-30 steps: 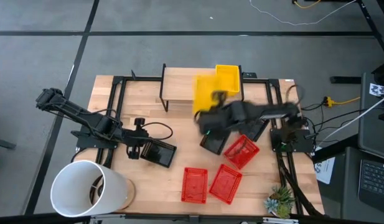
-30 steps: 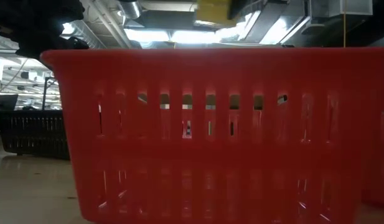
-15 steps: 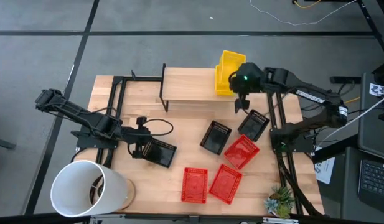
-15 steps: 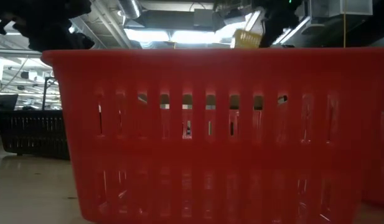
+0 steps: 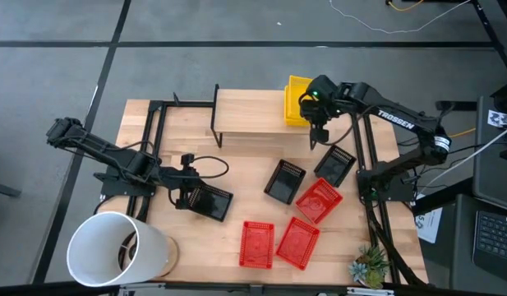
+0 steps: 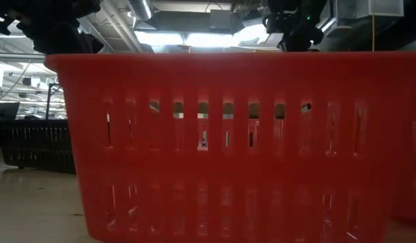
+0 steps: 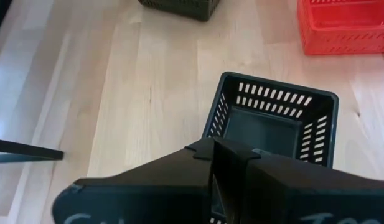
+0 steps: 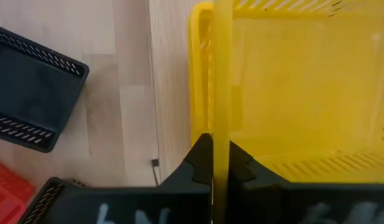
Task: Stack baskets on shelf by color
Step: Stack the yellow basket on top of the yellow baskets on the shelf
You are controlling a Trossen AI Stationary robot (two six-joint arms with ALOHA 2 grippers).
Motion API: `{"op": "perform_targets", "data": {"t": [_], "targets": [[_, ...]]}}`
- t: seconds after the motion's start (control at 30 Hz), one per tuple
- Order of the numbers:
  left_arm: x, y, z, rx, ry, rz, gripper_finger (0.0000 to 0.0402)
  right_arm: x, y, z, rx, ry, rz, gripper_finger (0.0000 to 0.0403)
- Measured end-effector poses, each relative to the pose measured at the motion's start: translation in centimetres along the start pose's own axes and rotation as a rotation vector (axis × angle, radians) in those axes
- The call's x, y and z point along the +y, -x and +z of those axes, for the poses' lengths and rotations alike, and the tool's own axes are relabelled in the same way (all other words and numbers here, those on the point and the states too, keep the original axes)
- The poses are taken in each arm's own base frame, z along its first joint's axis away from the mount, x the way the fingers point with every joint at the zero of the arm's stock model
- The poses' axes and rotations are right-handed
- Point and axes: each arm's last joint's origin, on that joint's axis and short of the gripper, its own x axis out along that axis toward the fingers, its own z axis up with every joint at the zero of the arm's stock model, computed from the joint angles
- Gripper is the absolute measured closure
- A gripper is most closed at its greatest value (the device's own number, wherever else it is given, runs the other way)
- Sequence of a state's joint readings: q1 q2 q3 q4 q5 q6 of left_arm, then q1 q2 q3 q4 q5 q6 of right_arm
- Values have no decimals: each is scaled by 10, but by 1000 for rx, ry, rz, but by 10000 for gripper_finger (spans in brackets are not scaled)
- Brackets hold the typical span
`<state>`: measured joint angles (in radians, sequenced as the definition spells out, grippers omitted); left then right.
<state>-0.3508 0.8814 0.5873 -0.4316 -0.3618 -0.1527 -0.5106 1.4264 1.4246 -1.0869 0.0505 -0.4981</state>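
**Pinching a thin yellow wall: notes on grip and handling**

Holding a yellow basket (image 8: 291, 93) by one side wall, the right gripper (image 8: 220, 163) sits at the right end of the shelf (image 5: 246, 114); its two fingers are closed nearly together on the thin rim. In the high view the yellow basket (image 5: 296, 100) lies at that same end, seemingly nested on other yellow ones (the count in the pile cannot be made out).

Handling judgement: thin moulded mesh plastic, so probably very light, fairly stiff but with some give in the walls. A one-wall pinch looks adequate for the weight, though the tray could swing or tilt about the pinch line. Smooth plastic may slip, so a grip at mid-wall, low on the rim, seems safest.

Remaining on the table:
- three red baskets (image 5: 319, 200), clustered near the front right
- two black baskets (image 5: 283, 181) just behind the red ones
- one more black basket (image 7: 269, 121), under the left gripper (image 5: 190, 196), toward the front left

Left gripper: hovers over that black basket; its fingers are closed. A white bucket (image 5: 113, 247) stands at the front-left corner.
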Motion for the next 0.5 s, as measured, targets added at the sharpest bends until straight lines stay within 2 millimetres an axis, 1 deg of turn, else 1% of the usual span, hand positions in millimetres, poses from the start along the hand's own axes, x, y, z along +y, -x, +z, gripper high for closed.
{"op": "perform_targets", "data": {"t": [0.13, 0.23, 0.5], "targets": [[0, 0, 0, 0, -2, 0, 401, 0, -1, 0, 6, -22, -3, 402], [0, 0, 0, 0, -3, 0, 401, 0, -1, 0, 14, -24, -12, 394], [0, 0, 0, 0, -3, 0, 401, -1, -1, -1, 21, -23, -21, 340]]}}
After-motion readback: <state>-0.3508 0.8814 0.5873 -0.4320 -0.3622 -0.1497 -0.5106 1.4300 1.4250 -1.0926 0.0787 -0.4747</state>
